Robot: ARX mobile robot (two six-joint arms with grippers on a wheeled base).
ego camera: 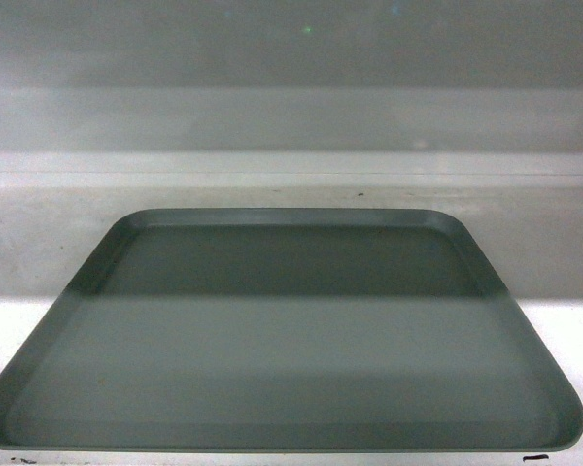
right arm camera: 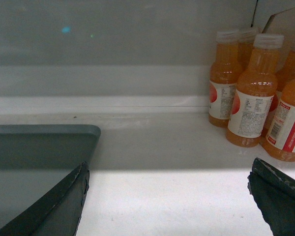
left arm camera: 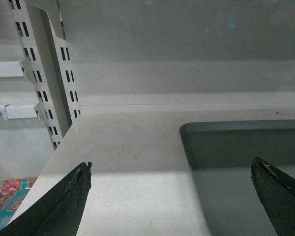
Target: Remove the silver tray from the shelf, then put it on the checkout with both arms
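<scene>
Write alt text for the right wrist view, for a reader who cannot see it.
The open right gripper hovers over the white shelf, its left finger above the right edge of the grey-green tray, which lies flat. A cluster of orange juice bottles with white caps stands at the back right, apart from the tray.

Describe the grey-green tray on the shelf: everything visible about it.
The large flat rectangular matte grey-green tray has rounded corners and a low raised rim, and it is empty. It lies flat on the white shelf board, its near edge close to the front. The open left claw straddles its left edge; the open right claw straddles its right edge. Neither grips it yet.
</scene>
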